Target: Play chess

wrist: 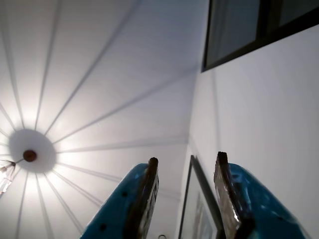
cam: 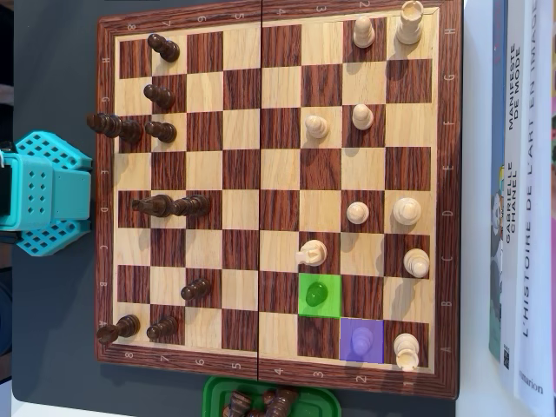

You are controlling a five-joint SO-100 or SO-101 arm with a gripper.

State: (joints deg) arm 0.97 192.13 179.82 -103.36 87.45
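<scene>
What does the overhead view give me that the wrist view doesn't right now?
Only the overhead view shows the chessboard, its light and dark pieces, the green-highlighted square and the purple-highlighted square, the green tray of captured pieces, the books and the teal arm base.

Only the wrist view shows the gripper, fingers apart, pointing up at the ceiling with a lamp, a window and a framed picture.

Shared: nothing visible in both.

The chessboard (cam: 278,187) is chequered in dark reddish brown and pale wood. One square glows green (cam: 318,294), another purple (cam: 361,340). Cream pieces (cam: 406,211) fill the right, dark brown pieces (cam: 161,95) the left. The gripper (wrist: 185,167) is turquoise, under a white ceiling (wrist: 109,74).
</scene>
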